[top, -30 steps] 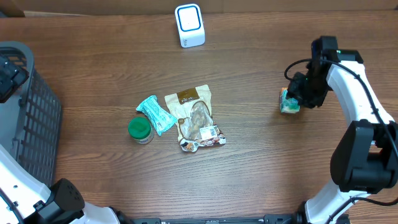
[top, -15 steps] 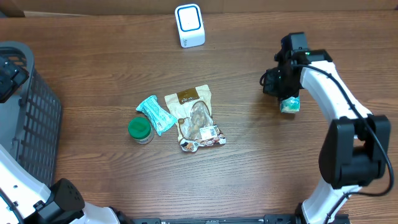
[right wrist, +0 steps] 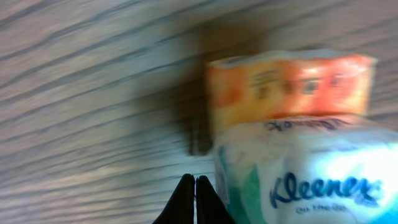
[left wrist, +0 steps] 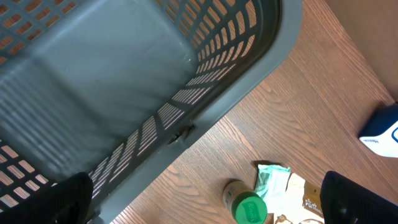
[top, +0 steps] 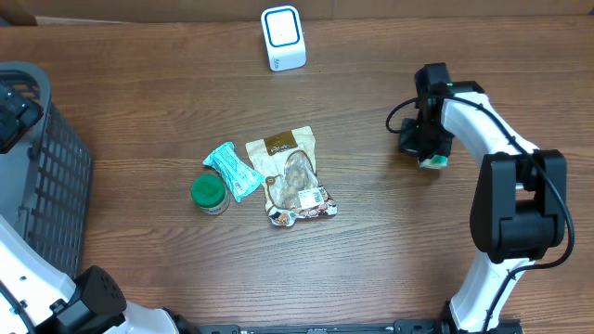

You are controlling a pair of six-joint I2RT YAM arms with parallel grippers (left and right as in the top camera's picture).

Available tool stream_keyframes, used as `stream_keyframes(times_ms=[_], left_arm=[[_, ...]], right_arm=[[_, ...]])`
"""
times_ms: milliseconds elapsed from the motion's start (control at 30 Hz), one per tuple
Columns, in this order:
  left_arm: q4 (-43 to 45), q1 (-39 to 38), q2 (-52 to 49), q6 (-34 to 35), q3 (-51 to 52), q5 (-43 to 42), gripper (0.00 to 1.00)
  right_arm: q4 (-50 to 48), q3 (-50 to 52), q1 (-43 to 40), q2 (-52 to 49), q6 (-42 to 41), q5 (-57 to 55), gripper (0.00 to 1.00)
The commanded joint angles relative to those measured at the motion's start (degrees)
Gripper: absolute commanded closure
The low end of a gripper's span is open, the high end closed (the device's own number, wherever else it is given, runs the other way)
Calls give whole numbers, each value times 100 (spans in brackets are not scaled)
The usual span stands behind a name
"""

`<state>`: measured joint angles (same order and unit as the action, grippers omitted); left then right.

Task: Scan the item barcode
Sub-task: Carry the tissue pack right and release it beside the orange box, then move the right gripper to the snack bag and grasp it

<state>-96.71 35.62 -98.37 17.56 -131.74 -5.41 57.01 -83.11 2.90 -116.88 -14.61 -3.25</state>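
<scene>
— Where's the item?
— The small soft tissue pack, white and teal with an orange band (right wrist: 298, 143), lies on the brown wooden table (top: 371, 260), well to the right of the white-and-blue box scanner (top: 283, 37). It isn't lifted.
— And the right gripper (right wrist: 195, 198)?
— Clenched on nothing. My wrist view shows the fingertips pressed together just beside the pack's left edge (the picture is smeared, so they may be brushing the wrapper).
— What changed?
— A second ago the gripper sat on the pack's right side, and the overhead view showed the whole pack. Now the arm has swung across, covers most of it, and the jaws have closed. I judge that a missed grab, so scanning hasn't begun.
— Left side?
— The left gripper (left wrist: 212, 198) hangs spread wide above the grey slotted plastic basket (left wrist: 124, 81).
</scene>
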Motion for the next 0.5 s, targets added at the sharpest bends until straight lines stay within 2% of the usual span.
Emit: stream_keyframes(times_ms=[0,133,267,467], left_arm=[[-9,-39,13,-85,-2,-37,0],[-9,-39,13,-85,-2,-37,0],[-9,-39,13,-85,-2,-37,1],[-9,-39,13,-85,-2,-37,0]], right_arm=[[33,31,-275,-59,-350,-240,96],[26,22,-487,-59,-291,337,96],[79,-31,-516,-48,210,1080,95],[293,-166,-315,-13,654,2181,87]])
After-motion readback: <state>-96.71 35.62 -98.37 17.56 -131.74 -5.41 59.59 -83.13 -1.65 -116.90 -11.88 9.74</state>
